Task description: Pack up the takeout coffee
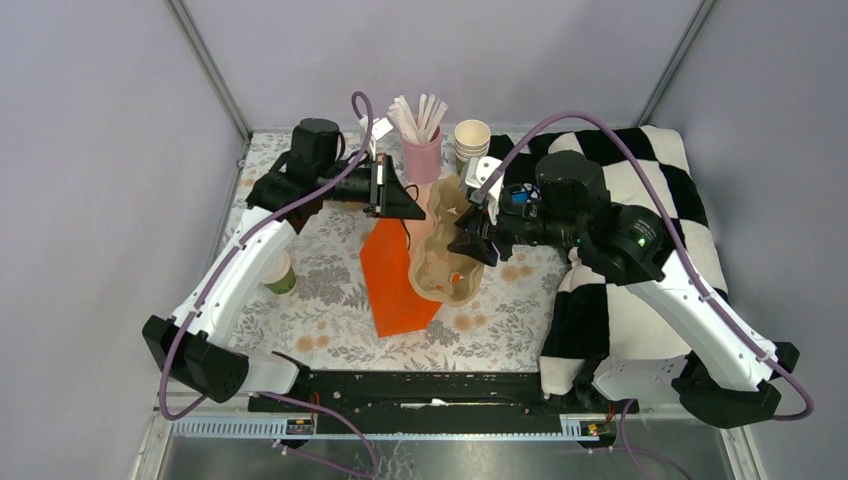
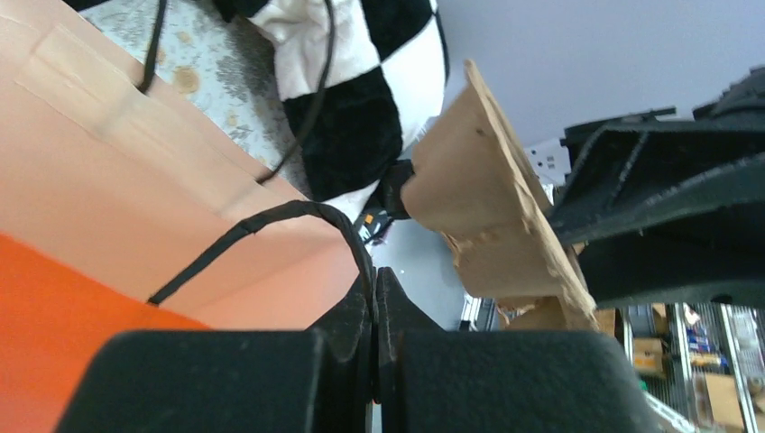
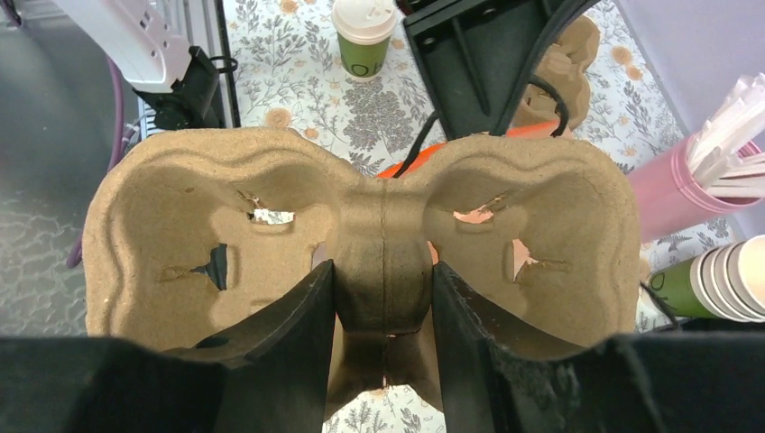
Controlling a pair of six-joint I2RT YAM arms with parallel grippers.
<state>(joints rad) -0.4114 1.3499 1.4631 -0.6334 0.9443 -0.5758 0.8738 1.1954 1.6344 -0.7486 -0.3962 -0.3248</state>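
Two arms at orange bag (image 1: 395,285).
L gripper (image 2: 374,281) pinched tight on bag's black handle (image 2: 271,216); R gripper (image 3: 382,275) clamps pulp cup carrier (image 3: 171,207) at bag's right edge; lidded takeout coffee (image 1: 280,272) stands left of bag.

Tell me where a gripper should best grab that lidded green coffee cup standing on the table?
Probably the green wall of the takeout coffee, just under its white lid, approached level from the side. It stands upright and round; squeezing the lid could pop it off.
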